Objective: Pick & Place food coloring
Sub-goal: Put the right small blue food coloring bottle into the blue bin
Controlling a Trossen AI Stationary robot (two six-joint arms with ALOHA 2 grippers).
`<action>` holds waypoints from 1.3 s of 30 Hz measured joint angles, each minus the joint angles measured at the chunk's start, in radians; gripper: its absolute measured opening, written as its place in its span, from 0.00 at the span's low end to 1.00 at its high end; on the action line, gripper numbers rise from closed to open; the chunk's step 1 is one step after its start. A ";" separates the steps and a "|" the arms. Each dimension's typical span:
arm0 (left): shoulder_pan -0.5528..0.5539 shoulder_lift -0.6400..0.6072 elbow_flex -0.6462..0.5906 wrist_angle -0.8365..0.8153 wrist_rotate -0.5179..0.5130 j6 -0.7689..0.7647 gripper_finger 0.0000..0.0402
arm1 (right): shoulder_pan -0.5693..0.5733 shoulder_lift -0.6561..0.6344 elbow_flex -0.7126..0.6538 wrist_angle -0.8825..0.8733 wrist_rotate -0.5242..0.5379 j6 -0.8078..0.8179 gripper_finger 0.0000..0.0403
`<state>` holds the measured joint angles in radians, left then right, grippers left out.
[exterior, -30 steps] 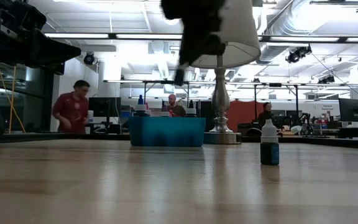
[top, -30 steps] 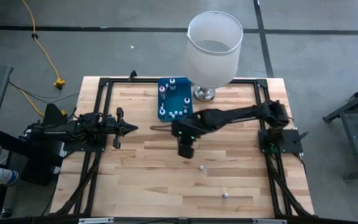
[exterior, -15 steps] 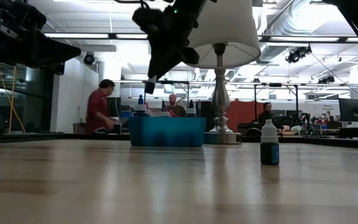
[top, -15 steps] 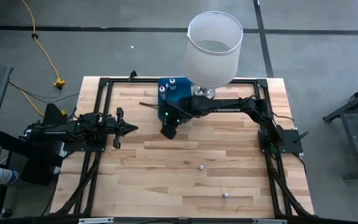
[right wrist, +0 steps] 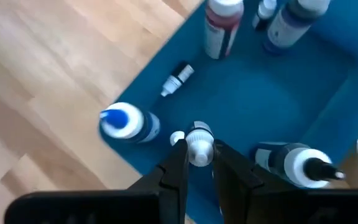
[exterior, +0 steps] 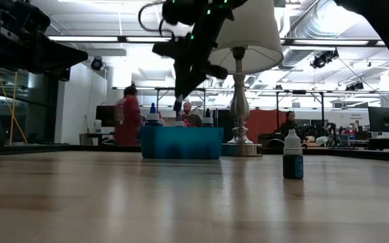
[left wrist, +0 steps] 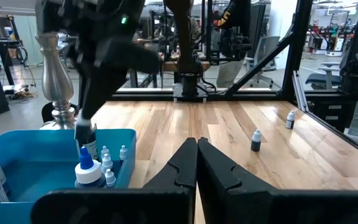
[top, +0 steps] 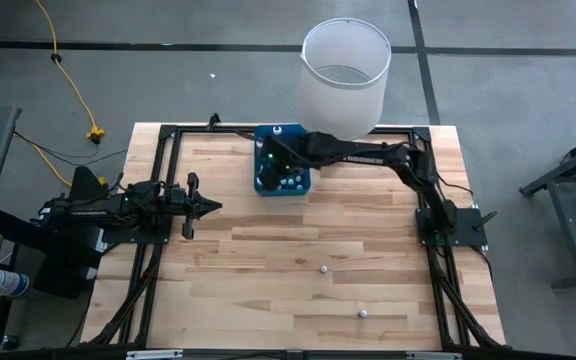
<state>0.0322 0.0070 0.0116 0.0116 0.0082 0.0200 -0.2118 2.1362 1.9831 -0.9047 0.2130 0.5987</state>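
My right gripper (right wrist: 199, 163) hangs over the blue tray (top: 281, 172) at the table's far middle, shut on a tiny food coloring bottle (left wrist: 90, 144) with a white cap. The tray (right wrist: 263, 93) holds several more bottles: a red one (right wrist: 221, 25), a blue-capped one (right wrist: 126, 122), and a small one (right wrist: 178, 79) lying on its side. Two more bottles (top: 323, 268) (top: 363, 313) stand on the wood nearer the front. My left gripper (top: 213, 206) waits shut at the table's left. My right gripper pinches the little bottle between its two fingers, at its upper part by the white cap (right wrist: 199, 148). The fingers slant down from the table's right and far side. The bottle hangs below the fingertips (exterior: 178, 102), clear of the tray.
A tall lamp with a white shade (top: 343, 75) and a metal stem (exterior: 240, 101) stands right beside the tray, close to my right arm. Black frame rails (top: 163, 180) run along the table's edges. People move in the room behind. Bare wood lies in the table's middle and front.
My right gripper has carried the bottle from the table's middle toward the far edge and slightly left, ending over the blue tray. Its wrist has rolled on the way. The fingers stay shut on the bottle.
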 joint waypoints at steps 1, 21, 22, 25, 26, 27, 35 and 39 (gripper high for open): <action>0.000 0.000 0.000 0.000 0.000 0.000 0.00 | -0.005 0.013 0.000 0.003 -0.003 0.016 0.14; 0.000 0.000 0.000 0.000 0.000 0.000 0.00 | -0.053 0.161 -0.001 0.102 0.001 0.187 0.14; 0.000 0.000 0.000 0.000 0.000 0.000 0.00 | -0.053 0.166 -0.001 0.102 -0.003 0.188 0.14; 0.000 0.000 0.000 0.000 0.000 0.000 0.00 | -0.052 0.169 -0.001 0.104 -0.008 0.189 0.14; 0.000 0.000 0.000 0.000 0.000 0.000 0.00 | -0.052 0.169 -0.001 0.106 -0.008 0.189 0.14; 0.000 0.000 0.000 0.000 0.000 0.000 0.00 | -0.052 0.169 -0.001 0.105 -0.006 0.189 0.14; 0.000 0.000 0.000 0.000 0.000 0.000 0.00 | -0.062 0.169 -0.001 0.087 -0.011 0.188 0.15; 0.000 0.000 0.000 0.000 0.000 0.000 0.00 | -0.063 0.169 -0.001 0.087 -0.013 0.187 0.16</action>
<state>0.0322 0.0069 0.0116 0.0118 0.0082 0.0201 -0.2745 2.3054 1.9823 -0.8181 0.1997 0.7856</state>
